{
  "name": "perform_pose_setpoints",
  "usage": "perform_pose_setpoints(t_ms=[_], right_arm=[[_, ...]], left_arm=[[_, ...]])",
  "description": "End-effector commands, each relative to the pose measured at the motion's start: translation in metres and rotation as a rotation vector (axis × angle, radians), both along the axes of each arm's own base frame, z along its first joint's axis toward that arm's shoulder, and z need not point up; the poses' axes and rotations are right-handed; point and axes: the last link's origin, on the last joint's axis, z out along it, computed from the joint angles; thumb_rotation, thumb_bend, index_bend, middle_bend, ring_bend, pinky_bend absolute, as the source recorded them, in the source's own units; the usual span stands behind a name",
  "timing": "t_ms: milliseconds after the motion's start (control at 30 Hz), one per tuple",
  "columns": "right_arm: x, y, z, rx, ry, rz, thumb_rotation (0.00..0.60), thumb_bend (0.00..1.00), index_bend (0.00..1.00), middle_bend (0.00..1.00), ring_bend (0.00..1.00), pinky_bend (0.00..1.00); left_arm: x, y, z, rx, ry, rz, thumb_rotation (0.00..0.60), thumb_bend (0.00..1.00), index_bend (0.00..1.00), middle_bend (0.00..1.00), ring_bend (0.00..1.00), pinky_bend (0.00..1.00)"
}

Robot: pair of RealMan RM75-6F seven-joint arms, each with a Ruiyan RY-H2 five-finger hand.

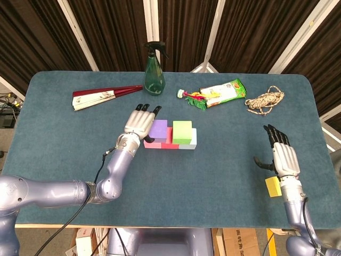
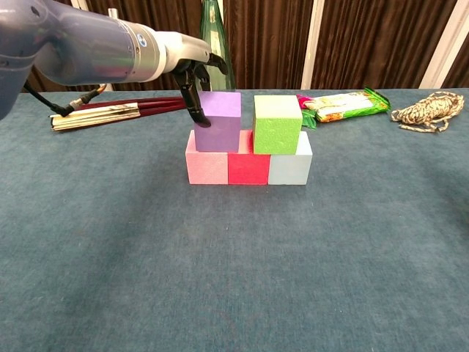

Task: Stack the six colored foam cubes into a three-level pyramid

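Pink (image 2: pixel 207 163), red (image 2: pixel 248 167) and light blue (image 2: pixel 290 165) cubes form a row on the table. A green cube (image 2: pixel 277 123) sits on the red and light blue ones. The purple cube (image 2: pixel 218 121) rests on the pink and red cubes, close beside the green one. My left hand (image 2: pixel 192 70) holds the purple cube, with the thumb on its front face and the fingers behind it. From the head view the left hand (image 1: pixel 139 121) is just left of the purple cube (image 1: pixel 158 129). My right hand (image 1: pixel 281 154) hovers with fingers spread near the right edge, beside the yellow cube (image 1: pixel 273 186).
A green spray bottle (image 1: pixel 154 66) stands behind the stack. A folded fan (image 1: pixel 101 97) lies at the back left. A snack packet (image 1: pixel 224 92) and a coil of rope (image 1: pixel 265 100) lie at the back right.
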Motion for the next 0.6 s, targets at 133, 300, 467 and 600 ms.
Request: perform_pose_setpoints(t_ms=[133,300,467,600], right_arm=[[0.0004,0.0008,-0.0014,0.005,0.004,0.002,0.600,0.31,0.00,0.00,0.00,0.00],[0.0004,0.0011,-0.0020,0.007,0.003,0.001,0.600,0.31,0.00,0.00,0.00,0.00],[0.0005,0.0013,-0.0025,0.009,0.003,0.000,0.600,0.31,0.00,0.00,0.00,0.00],[0.0004,0.0015,-0.0029,0.011,0.004,0.000,0.600,0.31,0.00,0.00,0.00,0.00]], left_arm=[[0.0012,0.0009,-0.0018,-0.004,-0.014,0.005,0.600,0.32,0.05,0.40,0.06,0.06],[0.0020,0.0009,-0.0035,-0.009,-0.016,0.003,0.600,0.32,0.05,0.40,0.06,0.06],[0.0040,0.0004,-0.0048,-0.017,-0.028,0.006,0.600,0.32,0.05,0.40,0.06,0.06],[0.0046,0.0003,-0.0055,-0.021,-0.036,0.012,0.600,0.32,0.05,0.41,0.06,0.06]])
